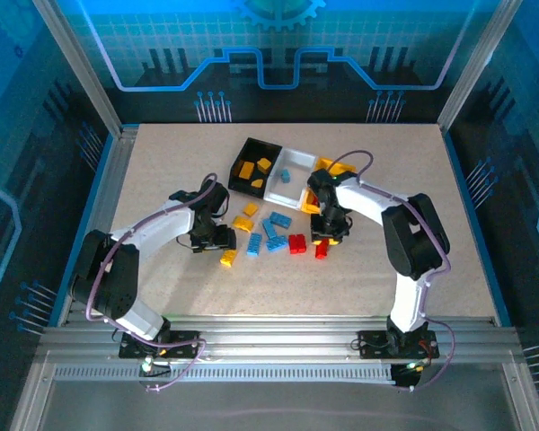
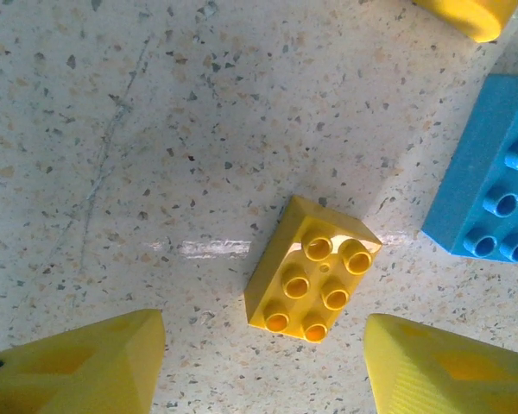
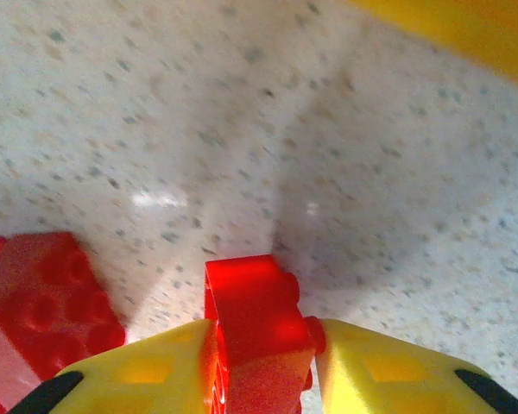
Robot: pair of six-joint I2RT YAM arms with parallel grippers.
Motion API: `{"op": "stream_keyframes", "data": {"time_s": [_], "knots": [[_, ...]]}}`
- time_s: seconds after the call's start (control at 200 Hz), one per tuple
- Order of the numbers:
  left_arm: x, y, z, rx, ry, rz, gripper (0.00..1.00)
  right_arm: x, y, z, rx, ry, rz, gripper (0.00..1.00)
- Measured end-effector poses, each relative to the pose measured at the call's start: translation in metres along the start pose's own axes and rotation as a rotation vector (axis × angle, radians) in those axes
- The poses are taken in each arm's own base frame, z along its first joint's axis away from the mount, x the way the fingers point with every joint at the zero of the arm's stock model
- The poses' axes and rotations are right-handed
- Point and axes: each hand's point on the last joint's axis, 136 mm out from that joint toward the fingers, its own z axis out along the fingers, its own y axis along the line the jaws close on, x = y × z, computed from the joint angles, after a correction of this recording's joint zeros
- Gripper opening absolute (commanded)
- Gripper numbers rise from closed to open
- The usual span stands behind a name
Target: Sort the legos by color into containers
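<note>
The right gripper (image 3: 263,366) clenches a red brick (image 3: 250,302); the left gripper (image 2: 263,362), released, hovers short of a yellow brick (image 2: 311,272). Beyond them, the black bin (image 1: 241,160) holds yellow bricks (image 1: 245,169); about 10 legos (image 1: 276,242) lie loose.

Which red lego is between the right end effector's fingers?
The red brick pinched by the right end effector; the other red brick lies free on the table beside it.

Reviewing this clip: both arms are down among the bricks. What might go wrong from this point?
1. The yellow brick lies skewed below and ahead of the open jaws of the left gripper; closing on it could twist it or squeeze it out.
2. The right gripper seems to pinch the red brick near one end, so it may pivot or drop on lifting.
3. A second red brick lies close beside and could get nudged.
</note>
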Motion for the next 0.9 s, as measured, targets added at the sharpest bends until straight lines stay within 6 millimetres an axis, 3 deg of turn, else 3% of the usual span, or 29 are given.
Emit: {"op": "stream_keyframes", "data": {"time_s": [0.1, 0.31, 0.41, 0.54, 0.76, 0.9], "knots": [[-0.001, 0.000, 0.006, -0.004, 0.014, -0.001, 0.64, 0.006, -0.004, -0.003, -0.002, -0.004, 0.002, 0.44], [0.001, 0.000, 0.017, -0.012, 0.045, -0.004, 0.65, 0.007, -0.002, 0.002, -0.021, -0.009, 0.001, 0.44], [0.000, 0.000, 0.019, -0.013, 0.048, -0.004, 0.65, 0.008, -0.001, 0.005, -0.032, -0.006, 0.004, 0.40], [-0.002, -0.001, 0.021, -0.009, 0.040, -0.003, 0.65, 0.011, -0.002, 0.008, -0.033, 0.001, 0.010, 0.27], [-0.004, -0.006, 0.028, 0.018, 0.048, -0.003, 0.65, 0.012, -0.002, 0.002, -0.041, -0.006, 0.016, 0.25], [-0.005, -0.011, 0.030, 0.040, 0.054, 0.002, 0.64, 0.008, 0.002, -0.020, -0.066, -0.042, 0.020, 0.25]]}}
